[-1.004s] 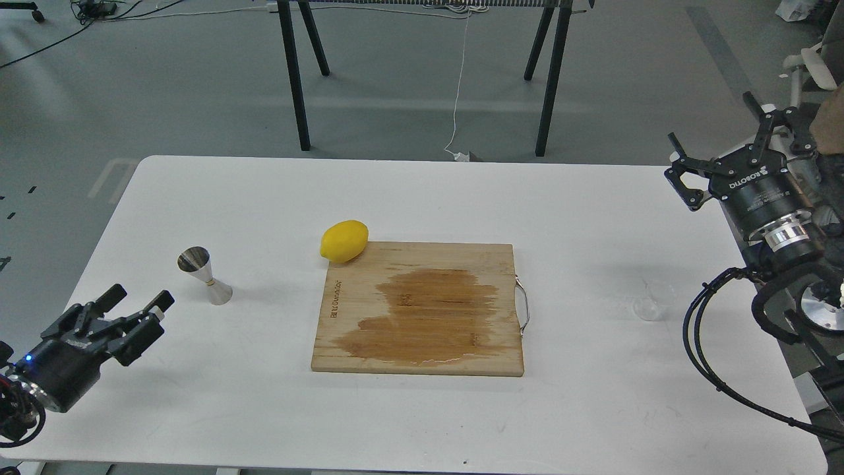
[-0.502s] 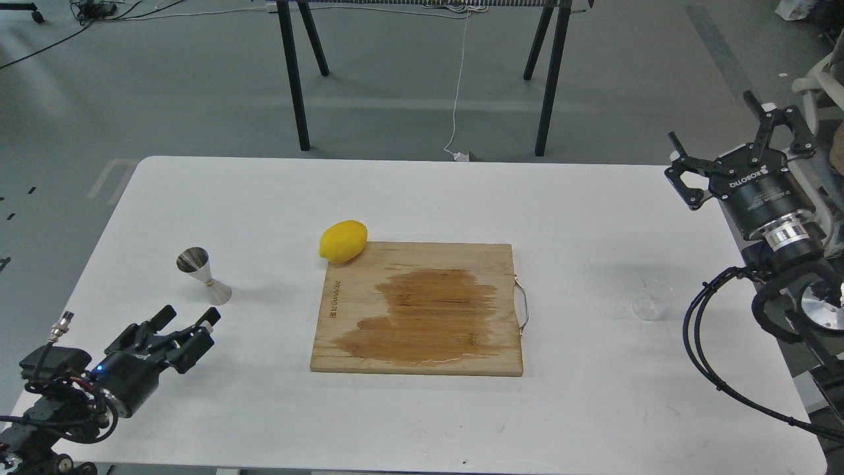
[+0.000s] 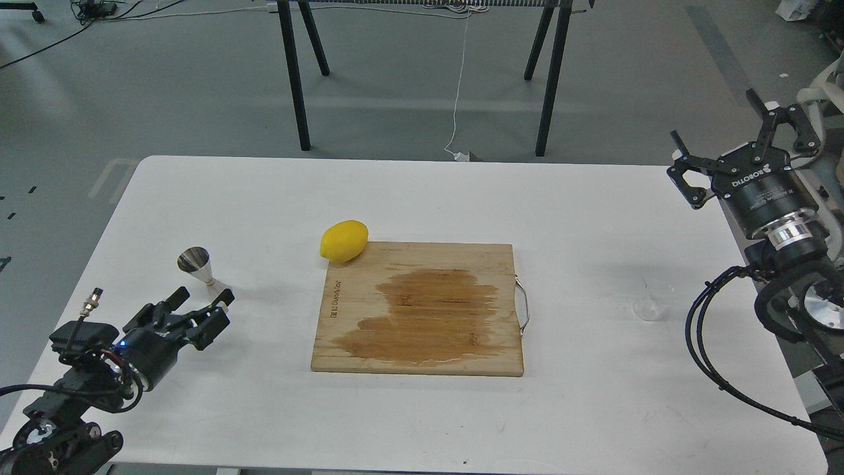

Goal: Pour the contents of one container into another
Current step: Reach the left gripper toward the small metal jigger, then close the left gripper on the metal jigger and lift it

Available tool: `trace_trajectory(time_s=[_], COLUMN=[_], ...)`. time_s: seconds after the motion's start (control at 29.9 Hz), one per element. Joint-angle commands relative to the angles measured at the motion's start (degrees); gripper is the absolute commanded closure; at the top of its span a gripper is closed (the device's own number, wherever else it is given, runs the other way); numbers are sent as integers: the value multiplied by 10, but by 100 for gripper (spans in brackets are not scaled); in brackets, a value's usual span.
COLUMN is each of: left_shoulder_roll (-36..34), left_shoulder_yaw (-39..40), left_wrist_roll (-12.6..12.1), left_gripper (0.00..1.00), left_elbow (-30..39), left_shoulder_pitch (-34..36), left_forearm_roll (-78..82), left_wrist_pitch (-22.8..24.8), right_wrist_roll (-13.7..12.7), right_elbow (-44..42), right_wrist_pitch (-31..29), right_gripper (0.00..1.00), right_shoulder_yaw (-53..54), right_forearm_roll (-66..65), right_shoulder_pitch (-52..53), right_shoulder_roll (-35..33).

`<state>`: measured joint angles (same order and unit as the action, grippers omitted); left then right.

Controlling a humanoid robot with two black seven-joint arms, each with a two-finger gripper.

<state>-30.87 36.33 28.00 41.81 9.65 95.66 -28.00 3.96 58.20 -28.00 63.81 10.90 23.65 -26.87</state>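
The steel jigger (image 3: pixel 201 267) stands upright on the left part of the white table (image 3: pixel 422 198). My left gripper (image 3: pixel 201 307) lies low just in front of it, its open fingers reaching toward the jigger's base and covering part of it. A small clear glass cup (image 3: pixel 651 300) stands on the table's right side, nearly see-through. Up beyond the table's right edge, my right gripper (image 3: pixel 719 142) hangs open with nothing between its fingers, far behind the cup.
A wooden cutting board (image 3: pixel 422 307) with a wet dark patch and a metal handle lies in the middle. A yellow lemon (image 3: pixel 343 241) rests at its far left corner. Black trestle legs (image 3: pixel 293 72) stand on the floor behind the table.
My left arm has swung in from the left edge and forward, bringing its gripper close to the jigger's base. The right gripper has barely shifted.
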Motion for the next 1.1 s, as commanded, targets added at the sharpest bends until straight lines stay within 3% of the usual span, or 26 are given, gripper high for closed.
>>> trace_trajectory(time_s=[0.0,0.27,0.7,0.87,1.07], left_shoulder_roll=[12,32,89,106,117], left_shoulder_yaw=[-4,-4,-28,-28,-28], left_wrist_roll=[0,0,0,0,0], left_gripper=[1,1,7,17,40], left_elbow=[-23,-46,-150,-189,-221], left_shoulder_pitch=[15,34,85,99,110], left_forearm_roll=[0,0,0,0,-1], left_wrist_pitch=[0,0,0,0,0], right_wrist_roll=[1,1,1,1,1], right_elbow=[1,1,3,3,3], right_wrist_pitch=[0,0,0,0,0], right_gripper=[1,1,1,1,1], right_shoulder_yaw=[0,0,3,3,4], right_forearm_roll=[0,0,1,1,1], right_shoulder_pitch=[0,0,-4,-5,-5], right_shoulder_roll=[0,-2,-4,-5,-5])
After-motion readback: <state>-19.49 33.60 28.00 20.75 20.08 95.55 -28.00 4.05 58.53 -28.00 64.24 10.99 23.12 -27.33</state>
